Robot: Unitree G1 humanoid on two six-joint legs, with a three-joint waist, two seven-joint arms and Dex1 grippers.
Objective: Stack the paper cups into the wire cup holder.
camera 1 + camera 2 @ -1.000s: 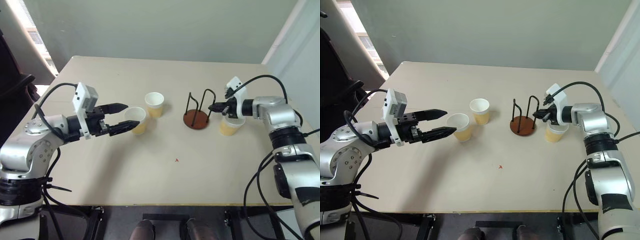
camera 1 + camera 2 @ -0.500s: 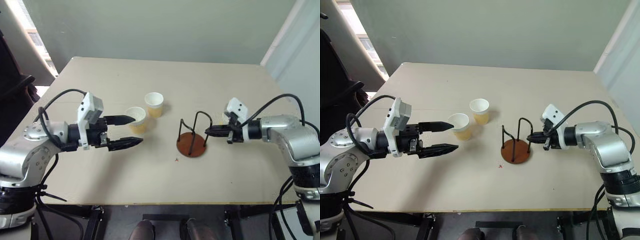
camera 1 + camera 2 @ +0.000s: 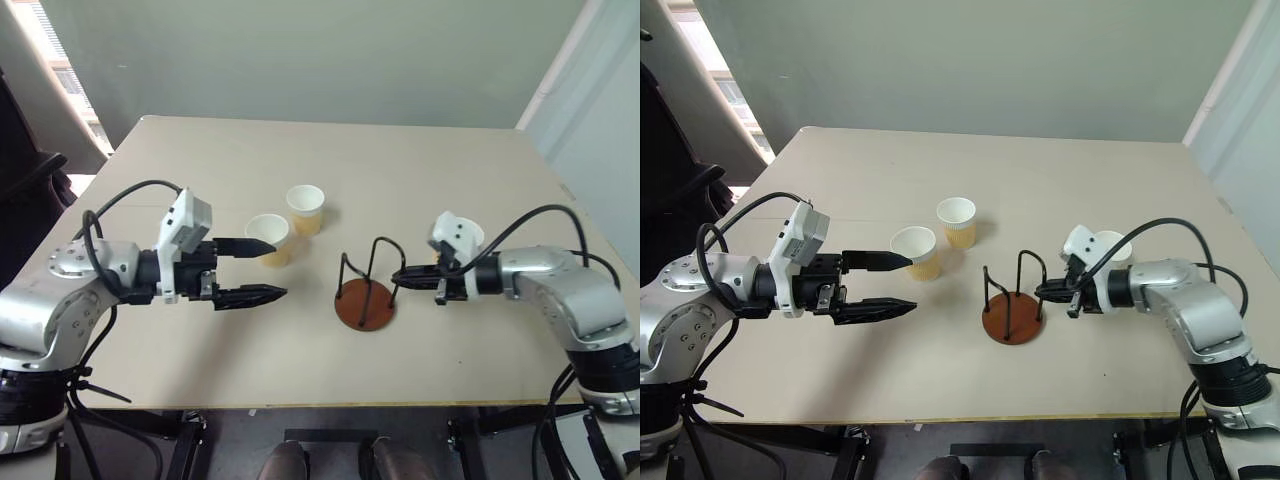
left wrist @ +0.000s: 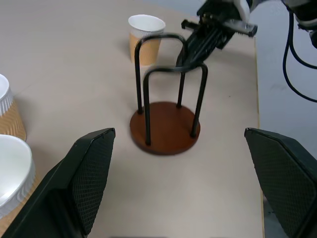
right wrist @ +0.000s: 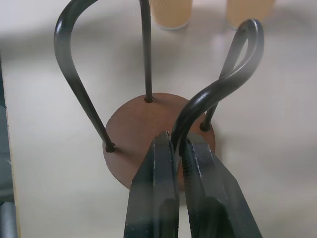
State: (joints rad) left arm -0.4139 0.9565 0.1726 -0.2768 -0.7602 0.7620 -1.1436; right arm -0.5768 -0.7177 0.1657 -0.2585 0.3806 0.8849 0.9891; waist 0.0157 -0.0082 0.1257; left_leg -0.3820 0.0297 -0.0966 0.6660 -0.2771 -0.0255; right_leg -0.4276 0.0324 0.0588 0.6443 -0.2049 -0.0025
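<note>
The wire cup holder (image 3: 364, 303), a reddish-brown disc with two black wire arches, stands at the table's middle front. My right gripper (image 3: 398, 277) is shut on one arch; the wire sits between its fingers (image 5: 157, 173). Two paper cups (image 3: 267, 238) (image 3: 305, 208) stand upright left of the holder. A third paper cup (image 3: 466, 234) stands behind my right wrist. My left gripper (image 3: 280, 271) is open just in front of the nearest cup, nothing between its fingers (image 4: 89, 173), pointing toward the holder.
The tan table (image 3: 400, 170) has free room at the back and along the front edge. A black cable (image 3: 545, 215) loops over my right arm. A grey wall stands behind the table.
My right gripper has pulled the holder toward the front and left, away from the third cup. My left gripper has drawn back a little from the nearest cup.
</note>
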